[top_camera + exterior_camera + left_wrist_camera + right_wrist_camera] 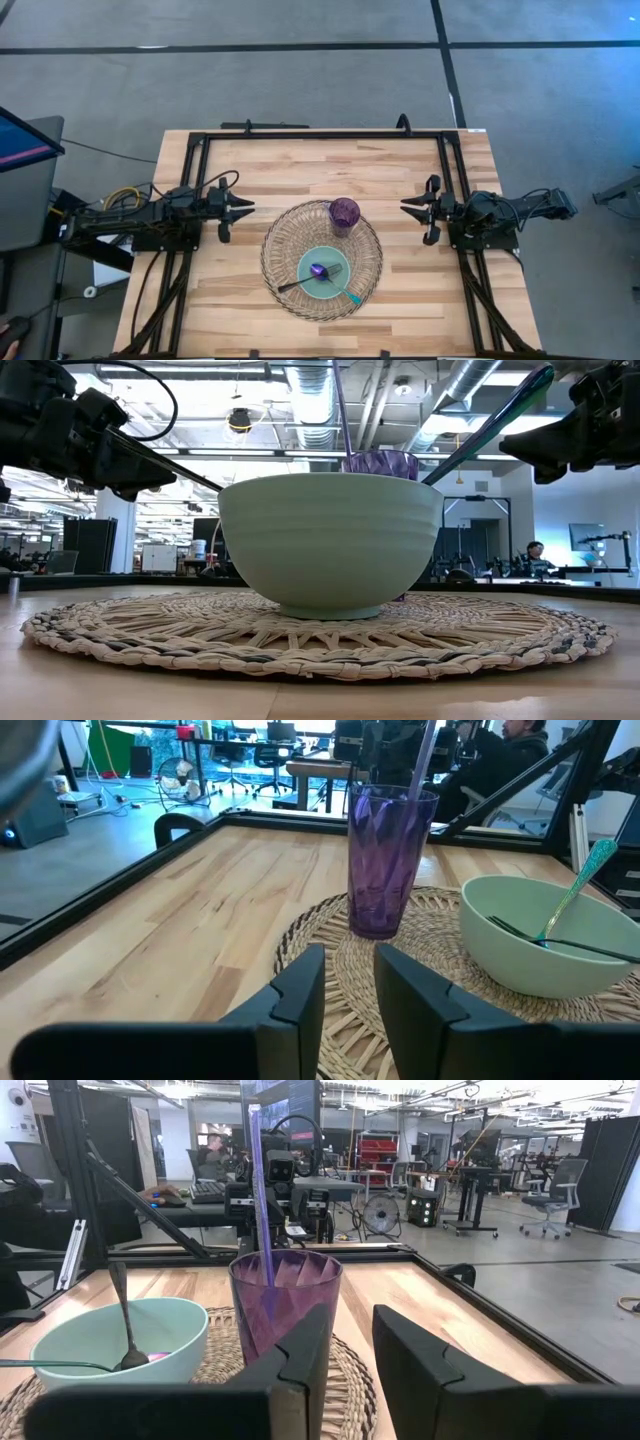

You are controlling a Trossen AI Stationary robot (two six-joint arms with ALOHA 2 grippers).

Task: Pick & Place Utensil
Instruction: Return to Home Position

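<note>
Left hand (245,210): released, left of woven mat (285,240)
Right hand (407,208): released, right of mat
Purple cup (344,213): on mat, purple straw (256,1200) inside

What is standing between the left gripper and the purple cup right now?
Nothing visible. Only bare table and the edge of the woven mat lie between the left gripper and the purple cup.

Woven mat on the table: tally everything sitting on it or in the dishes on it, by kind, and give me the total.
Bowls: 1, the green bowl
Cups: 1, the purple cup
Straws: 1, the purple straw standing in the cup
Utensils: 2, the black fork and the teal-handled spoon, both in the bowl
Total on the woven mat: 5
</note>
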